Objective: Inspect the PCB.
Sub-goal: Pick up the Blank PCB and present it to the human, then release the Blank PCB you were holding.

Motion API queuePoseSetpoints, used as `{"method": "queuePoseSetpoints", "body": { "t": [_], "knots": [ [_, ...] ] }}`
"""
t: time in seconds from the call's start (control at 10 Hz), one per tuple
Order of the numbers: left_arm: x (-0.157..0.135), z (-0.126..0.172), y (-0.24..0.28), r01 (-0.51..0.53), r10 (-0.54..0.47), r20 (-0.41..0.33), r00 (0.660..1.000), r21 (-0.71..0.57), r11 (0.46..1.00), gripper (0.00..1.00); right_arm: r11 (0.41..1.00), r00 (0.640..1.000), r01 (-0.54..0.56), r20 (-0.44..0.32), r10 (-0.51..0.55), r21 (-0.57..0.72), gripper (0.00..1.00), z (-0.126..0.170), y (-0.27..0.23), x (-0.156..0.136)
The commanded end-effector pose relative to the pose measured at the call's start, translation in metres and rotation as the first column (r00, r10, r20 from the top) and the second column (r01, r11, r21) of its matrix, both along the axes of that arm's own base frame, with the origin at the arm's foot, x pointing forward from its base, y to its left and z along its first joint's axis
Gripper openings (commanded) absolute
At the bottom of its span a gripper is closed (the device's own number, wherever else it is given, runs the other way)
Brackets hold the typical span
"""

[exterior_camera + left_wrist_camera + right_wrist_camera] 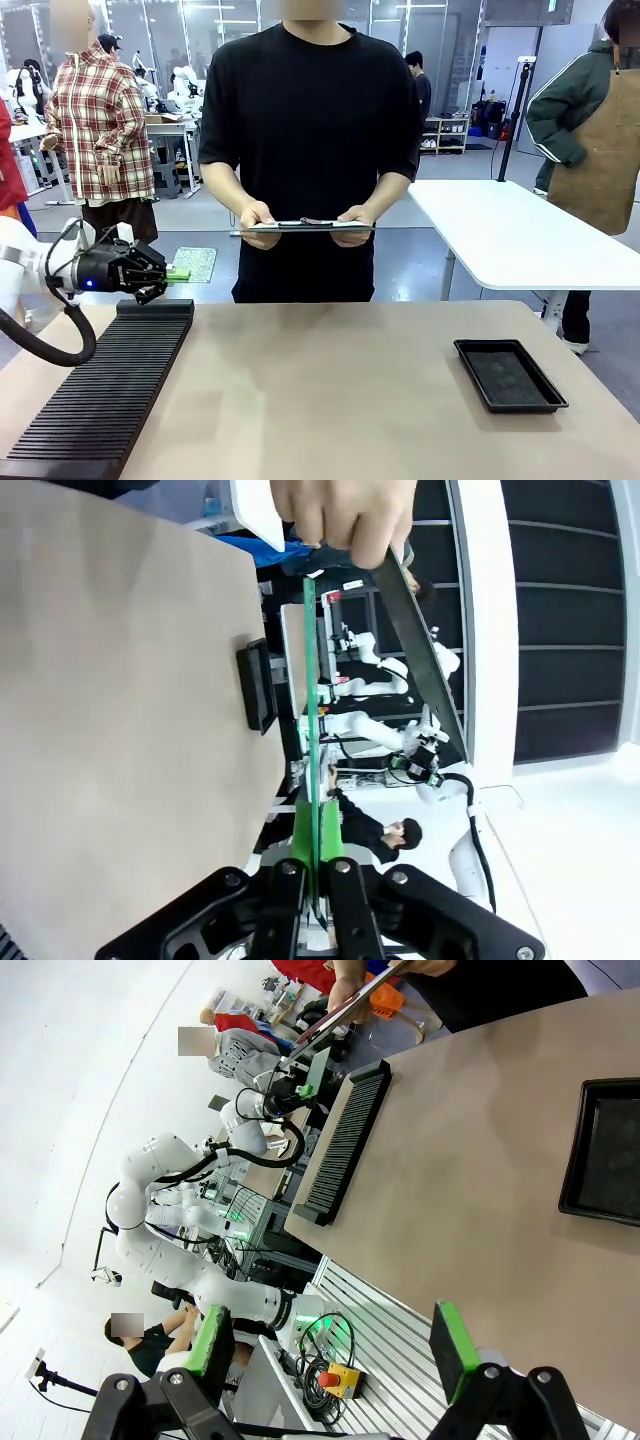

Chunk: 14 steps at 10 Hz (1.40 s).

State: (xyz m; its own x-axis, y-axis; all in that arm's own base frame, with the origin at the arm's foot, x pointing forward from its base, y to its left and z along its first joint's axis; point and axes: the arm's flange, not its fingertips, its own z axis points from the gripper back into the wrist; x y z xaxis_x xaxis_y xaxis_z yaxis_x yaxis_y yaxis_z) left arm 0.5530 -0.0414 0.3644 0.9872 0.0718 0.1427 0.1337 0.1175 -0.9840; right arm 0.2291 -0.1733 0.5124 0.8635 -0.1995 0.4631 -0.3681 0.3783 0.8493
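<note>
The PCB (197,264), a thin green board, hangs in the air past the table's far left corner, with my left gripper (165,273) shut on its near edge. The left wrist view has the PCB (309,740) edge-on as a thin green line rising from the closed fingers (338,880) of the left gripper (318,868). My right gripper (335,1350) is open with nothing between its green pads (210,1343), above the table's near edge. Farther off in the right wrist view, the left gripper (292,1085) holds the PCB (318,1068) beyond the rack.
A person stands across the table holding a clipboard (305,226) level in both hands. A black slotted rack (110,390) runs along the table's left side. A shallow black tray (508,375) lies at the right. A white table (520,235) stands behind on the right.
</note>
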Motion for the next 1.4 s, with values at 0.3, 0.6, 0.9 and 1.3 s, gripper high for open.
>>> {"method": "queuePoseSetpoints", "body": {
  "t": [0.3, 0.6, 0.9, 1.3],
  "knots": [
    [-0.0007, -0.0013, -0.0059, 0.012, -0.012, -0.007, 1.0, -0.035, 0.999, 0.03, 1.0, 1.0, 0.001, 0.006, -0.001, 0.004, 1.0, 0.001, -0.0007, -0.0012],
    [-0.0007, -0.0013, -0.0059, 0.012, -0.012, -0.007, 1.0, -0.035, 0.999, 0.03, 1.0, 1.0, 0.001, 0.006, -0.001, 0.004, 1.0, 0.001, -0.0007, -0.0012],
    [-0.0007, -0.0013, -0.0059, 0.012, -0.012, -0.007, 1.0, -0.035, 0.999, 0.03, 1.0, 1.0, 0.001, 0.006, -0.001, 0.004, 1.0, 0.001, -0.0007, -0.0012],
    [-0.0007, -0.0013, -0.0059, 0.012, -0.012, -0.007, 1.0, -0.035, 0.999, 0.03, 1.0, 1.0, 0.001, 0.006, -0.001, 0.004, 1.0, 0.001, -0.0007, -0.0012]
  ]
}}
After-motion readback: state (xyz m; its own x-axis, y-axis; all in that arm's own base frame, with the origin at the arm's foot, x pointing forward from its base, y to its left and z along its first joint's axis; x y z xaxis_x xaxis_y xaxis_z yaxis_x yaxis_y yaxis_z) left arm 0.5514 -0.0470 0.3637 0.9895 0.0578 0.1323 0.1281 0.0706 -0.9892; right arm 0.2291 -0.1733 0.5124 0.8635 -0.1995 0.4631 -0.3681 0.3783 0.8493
